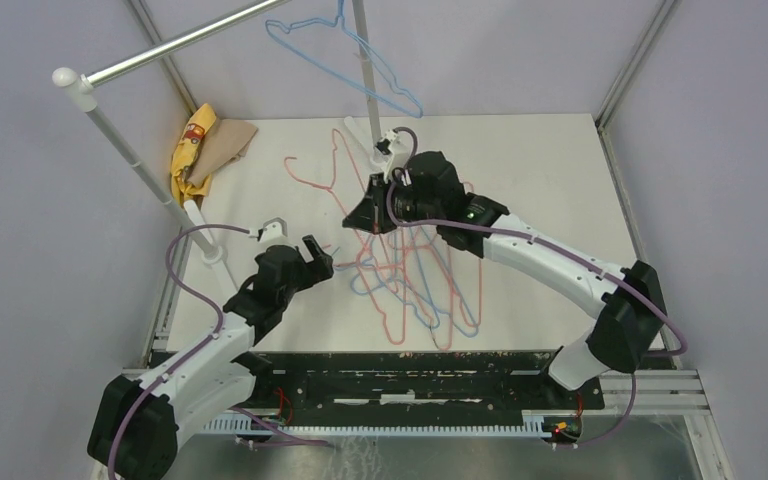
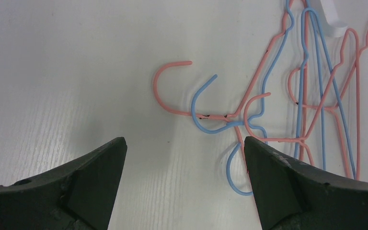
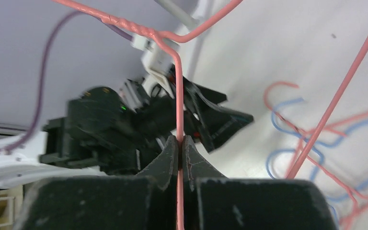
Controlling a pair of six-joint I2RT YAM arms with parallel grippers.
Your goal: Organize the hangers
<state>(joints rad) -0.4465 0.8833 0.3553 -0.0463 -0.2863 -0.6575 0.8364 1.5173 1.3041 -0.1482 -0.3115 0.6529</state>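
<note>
My right gripper (image 1: 371,214) is shut on the thin wire of a pink hanger (image 3: 178,96), held above the table; its twisted neck (image 3: 135,29) shows above the jaws in the right wrist view. A tangled pile of pink and blue hangers (image 1: 422,285) lies on the white table in front of the right arm. One light blue hanger (image 1: 345,55) hangs from the rail at the back. My left gripper (image 1: 312,250) is open and empty, just left of the pile. In the left wrist view (image 2: 184,143) a pink hook (image 2: 165,91) and two blue hooks (image 2: 202,108) lie ahead of its jaws.
The silver rail (image 1: 185,42) runs across the back left on white poles (image 1: 145,172), with another pole (image 1: 364,70) at the back centre. A yellow and brown cloth (image 1: 198,148) lies at the back left. Grey walls enclose the table (image 1: 540,170).
</note>
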